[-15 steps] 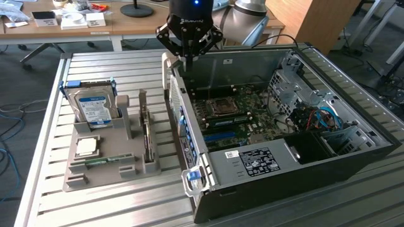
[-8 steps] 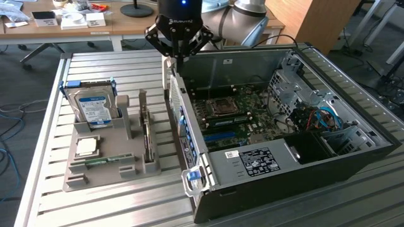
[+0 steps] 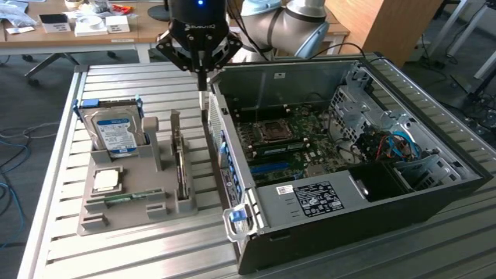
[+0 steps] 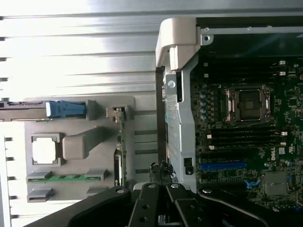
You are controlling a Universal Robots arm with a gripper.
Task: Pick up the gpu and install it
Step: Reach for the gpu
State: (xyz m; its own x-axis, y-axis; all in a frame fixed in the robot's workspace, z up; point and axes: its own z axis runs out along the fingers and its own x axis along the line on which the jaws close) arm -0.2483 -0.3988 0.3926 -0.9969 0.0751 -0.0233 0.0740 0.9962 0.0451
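The gpu (image 3: 180, 160) stands on its thin edge in a slot of the grey parts tray (image 3: 132, 218), next to the open computer case (image 3: 434, 192). In the wrist view the gpu (image 4: 121, 151) is a narrow dark strip beside the case's metal wall. My gripper (image 3: 203, 87) hangs over the gap between tray and case, above and beyond the card's far end. Its fingers are shut with nothing in them. The wrist view has the gripper (image 4: 161, 174) close to the case wall. The motherboard (image 3: 298, 136) lies exposed inside, with a blue slot (image 4: 222, 165).
The tray also holds a silver hard drive (image 3: 116, 132) with a blue-white label, a processor (image 3: 107, 180) and a green memory stick (image 3: 128, 197). All of it sits on a ribbed metal table (image 3: 116, 256). Desks with clutter stand behind.
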